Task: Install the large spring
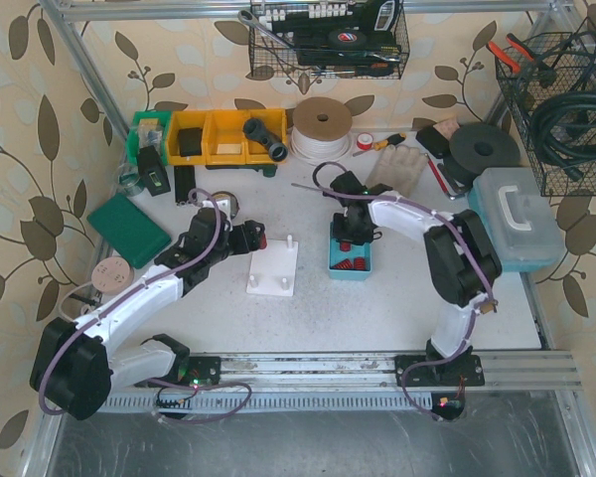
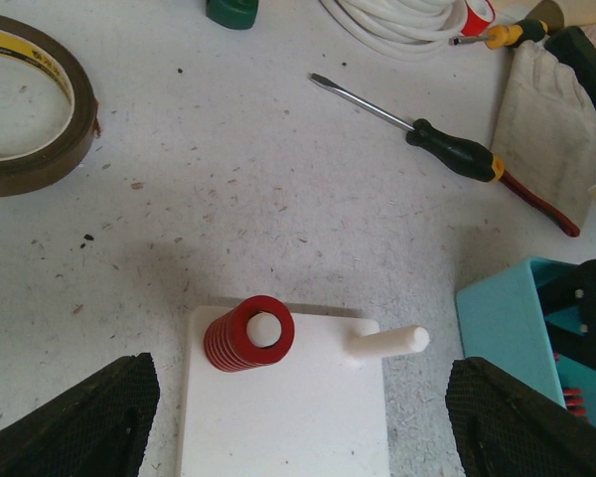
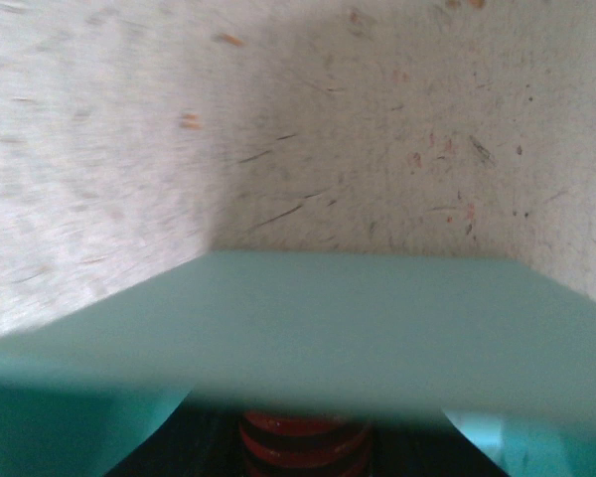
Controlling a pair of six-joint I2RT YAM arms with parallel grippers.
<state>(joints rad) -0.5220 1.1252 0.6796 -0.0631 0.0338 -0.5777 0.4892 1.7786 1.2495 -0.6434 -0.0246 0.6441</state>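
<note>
Teal bin (image 3: pixel 308 328) blurs over the right hand (image 1: pixel 349 246), grip unreadable; left hand (image 2: pixel 303 422) spread.

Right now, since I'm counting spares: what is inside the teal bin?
Red springs lie in the teal bin; the right tool reaches in and covers the rest, hiding their count.

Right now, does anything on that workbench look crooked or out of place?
Nothing is clearly wrong. The red spring sits over one peg of the white base plate. The bare peg beside it seems to lean right, though that may be the camera angle. A screwdriver lies loose beyond them.
</note>
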